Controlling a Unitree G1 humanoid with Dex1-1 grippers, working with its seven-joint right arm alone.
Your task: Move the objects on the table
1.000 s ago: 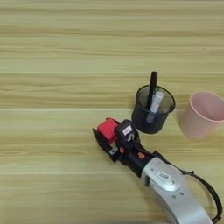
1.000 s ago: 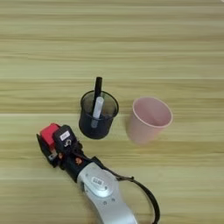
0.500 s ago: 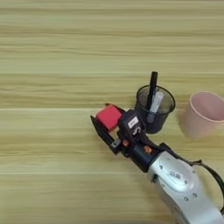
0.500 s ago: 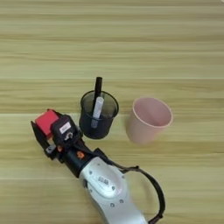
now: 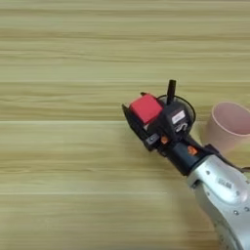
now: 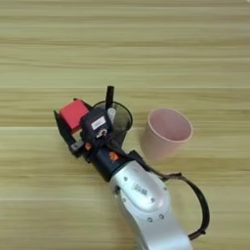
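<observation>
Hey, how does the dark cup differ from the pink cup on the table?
The dark cup is black and see-through; the pink cup is pale and solid. The dark cup holds a black marker standing up in it; the pink cup looks empty. The gripper, holding a red cube, partly covers the dark cup, while the pink cup stands apart. Both stand upright, mouths up.

Red cube (image 5: pixel 145 108) in gripper (image 5: pixel 141 117), beside dark cup
</observation>
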